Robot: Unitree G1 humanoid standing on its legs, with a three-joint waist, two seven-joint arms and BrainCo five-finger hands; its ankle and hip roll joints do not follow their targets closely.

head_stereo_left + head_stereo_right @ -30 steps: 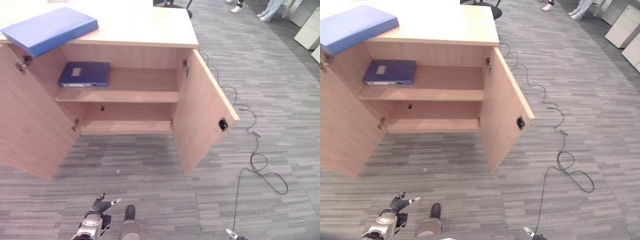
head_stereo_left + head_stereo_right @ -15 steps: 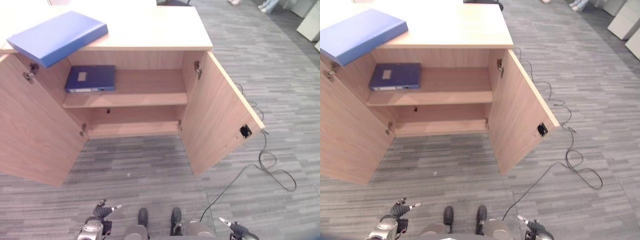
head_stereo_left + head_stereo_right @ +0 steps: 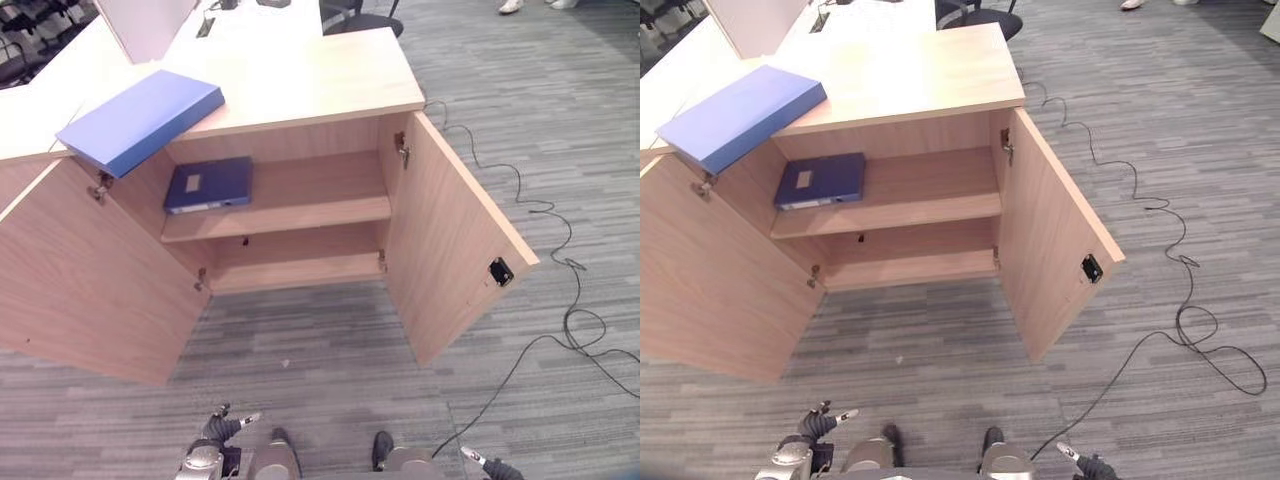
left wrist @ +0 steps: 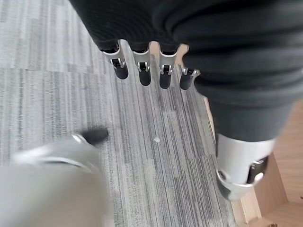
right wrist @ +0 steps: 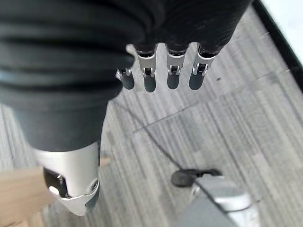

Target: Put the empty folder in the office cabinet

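The camera and both hands have shifted: the blue folder (image 3: 140,121) lies over the cabinet top's (image 3: 310,85) left front corner, ready to be picked up, while left hand (image 4: 151,71) and right hand (image 5: 161,75) hang low with straight fingers, holding nothing.

legible text: none | dark blue folder (image 3: 208,186) lying flat on the upper shelf of the light wooden office cabinet (image 3: 300,90): pale label on its cover and pale strip on its spine, both too small to read | light blue folder (image 3: 140,120) on the cabinet top: plain cover
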